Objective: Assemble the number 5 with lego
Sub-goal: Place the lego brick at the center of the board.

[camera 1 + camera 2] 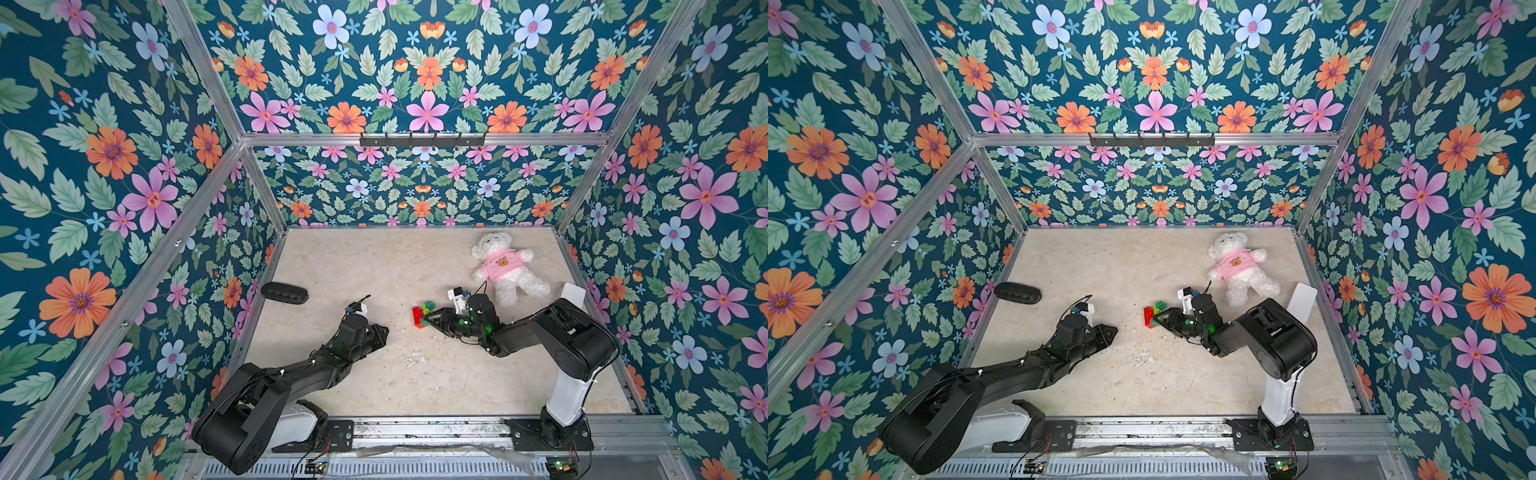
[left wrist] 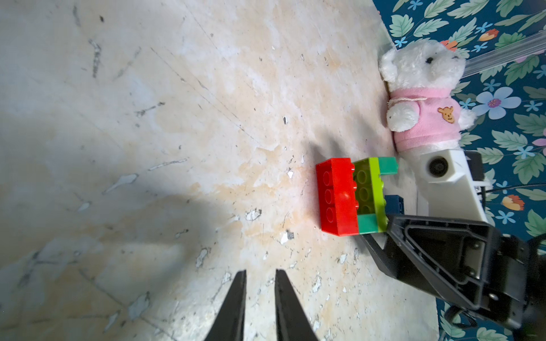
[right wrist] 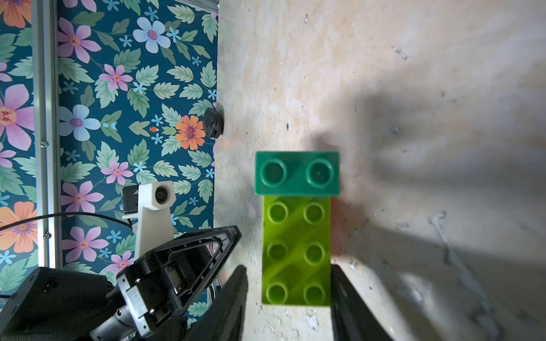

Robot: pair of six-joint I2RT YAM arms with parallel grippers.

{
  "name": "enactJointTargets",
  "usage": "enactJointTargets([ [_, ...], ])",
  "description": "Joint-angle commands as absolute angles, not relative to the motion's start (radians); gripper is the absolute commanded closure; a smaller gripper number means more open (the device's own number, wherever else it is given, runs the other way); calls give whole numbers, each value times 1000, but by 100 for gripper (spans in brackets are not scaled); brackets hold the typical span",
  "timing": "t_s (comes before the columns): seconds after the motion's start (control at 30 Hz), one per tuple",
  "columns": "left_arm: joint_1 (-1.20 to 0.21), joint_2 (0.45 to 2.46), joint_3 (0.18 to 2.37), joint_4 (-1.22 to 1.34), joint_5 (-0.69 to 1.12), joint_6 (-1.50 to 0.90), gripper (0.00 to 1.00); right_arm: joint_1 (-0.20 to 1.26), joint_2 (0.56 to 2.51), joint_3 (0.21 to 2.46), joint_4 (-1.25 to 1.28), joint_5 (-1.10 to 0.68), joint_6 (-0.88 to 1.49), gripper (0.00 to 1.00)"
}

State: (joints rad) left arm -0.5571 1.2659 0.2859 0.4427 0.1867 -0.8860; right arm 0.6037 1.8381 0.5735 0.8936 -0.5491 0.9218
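Note:
The lego stack point(image 1: 422, 316) lies on its side mid-table, also seen in the other top view point(image 1: 1152, 316). In the left wrist view its red brick point(image 2: 336, 196) faces me, then the lime brick point(image 2: 375, 189), two dark-green bricks point(image 2: 387, 166) and a blue brick point(image 2: 394, 203) behind. My right gripper point(image 3: 288, 267) is open, astride the lime brick's point(image 3: 297, 251) end, with a gap on one side; a dark-green brick point(image 3: 297, 172) lies beyond. My left gripper point(image 2: 260, 273) is slightly open with nothing in it, a short way left of the stack point(image 1: 385, 331).
A white teddy point(image 1: 507, 266) in a pink shirt lies at the back right, close behind the right wrist. A black oval object point(image 1: 284, 293) rests by the left wall. A white upright panel point(image 1: 573, 295) stands behind the right arm. Flowered walls enclose the table.

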Motion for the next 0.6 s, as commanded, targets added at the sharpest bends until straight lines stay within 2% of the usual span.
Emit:
enactJointTargets([
  [0.0,-557,1272,296,424,192,-868,78,601,1837,568,919,-555,925,52],
  [0.57,-555,1250,298,413,191,-865,79,585,1787,567,696,-574,882,51],
])
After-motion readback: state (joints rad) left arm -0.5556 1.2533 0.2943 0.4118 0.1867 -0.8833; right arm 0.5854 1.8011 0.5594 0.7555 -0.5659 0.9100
